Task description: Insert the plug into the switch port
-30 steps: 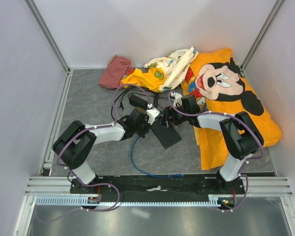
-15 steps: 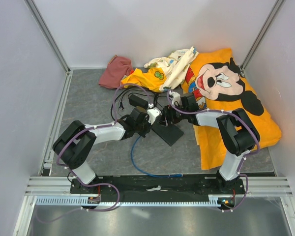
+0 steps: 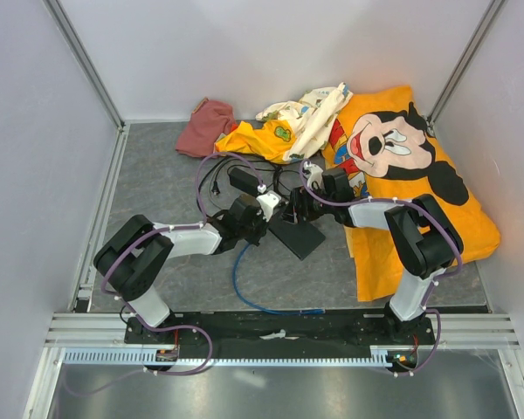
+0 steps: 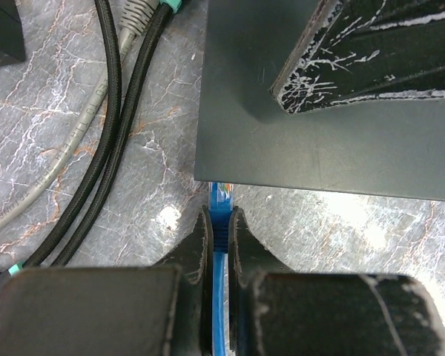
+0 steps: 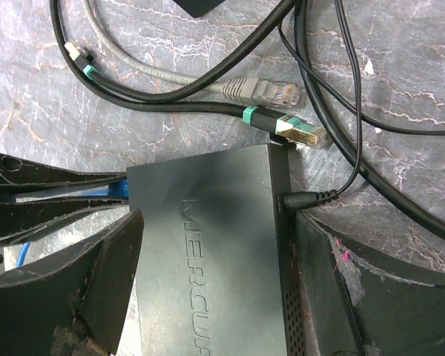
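Plug (image 4: 221, 194) at switch (image 4: 297, 148) edge — cables (image 4: 113, 59) left

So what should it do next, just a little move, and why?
Probably ease the left fingers forward: they pinch the blue cable just behind the plug, whose tip sits at the edge of the switch, while the right fingers flank it.

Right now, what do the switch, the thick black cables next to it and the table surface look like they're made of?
The switch: probably painted metal or hard plastic, matte dark grey; flat faces, sharp edges, tone-on-tone lettering.
The black cables: braided fabric sleeve; woven texture shows.
The table surface: grey marble-patterned, slightly glossy with a glare spot; stone or printed laminate, cannot tell.
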You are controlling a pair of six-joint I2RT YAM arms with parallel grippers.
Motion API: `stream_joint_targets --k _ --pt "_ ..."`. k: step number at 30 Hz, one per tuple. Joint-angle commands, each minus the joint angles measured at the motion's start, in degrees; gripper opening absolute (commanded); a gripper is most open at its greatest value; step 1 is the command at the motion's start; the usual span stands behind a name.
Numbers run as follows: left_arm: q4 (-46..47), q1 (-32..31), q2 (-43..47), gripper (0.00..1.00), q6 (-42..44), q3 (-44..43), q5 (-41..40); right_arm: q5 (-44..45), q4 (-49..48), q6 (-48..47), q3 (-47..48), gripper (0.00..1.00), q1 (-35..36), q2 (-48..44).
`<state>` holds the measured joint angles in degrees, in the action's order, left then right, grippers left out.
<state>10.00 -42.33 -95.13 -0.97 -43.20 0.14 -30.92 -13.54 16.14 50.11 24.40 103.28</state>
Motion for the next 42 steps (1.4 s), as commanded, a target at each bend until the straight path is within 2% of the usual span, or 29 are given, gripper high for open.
stream_joint_targets --k 1,12,20,26,36,40,42 --pt "13.64 -0.56 -0.23 0.02 -4.39 -2.23 -0.5 -10.65 3.88 6.44 -3.35 0.87 5.47 0.95" --pt "17.33 -1.18 -0.67 0.02 -4.39 -7.6 0.13 -15.05 2.03 7.94 -3.96 0.87 9.26 2.45" --pt "28.14 -1.8 0.38 0.02 -7.02 -4.61 -3.75 -16.37 -1.14 9.96 -5.28 0.86 9.79 2.45" --pt "28.41 -1.8 0.83 0.02 -7.73 -7.42 -1.29 -16.98 -1.75 10.67 -5.63 0.86 9.87 2.27" --pt "30.43 -2.58 -4.71 0.01 -9.23 -16.82 1.62 -18.74 -4.03 12.07 -6.07 0.86 11.72 2.8" --pt "30.25 -2.76 -4.8 0.02 -9.13 -16.48 0.03 -19.18 -4.39 12.07 -6.86 0.86 11.9 2.28" --pt "29.29 -2.76 -4.19 0.02 -9.14 -14.64 -0.05 -16.47 -2.47 10.76 -7.21 0.86 11.72 1.4"
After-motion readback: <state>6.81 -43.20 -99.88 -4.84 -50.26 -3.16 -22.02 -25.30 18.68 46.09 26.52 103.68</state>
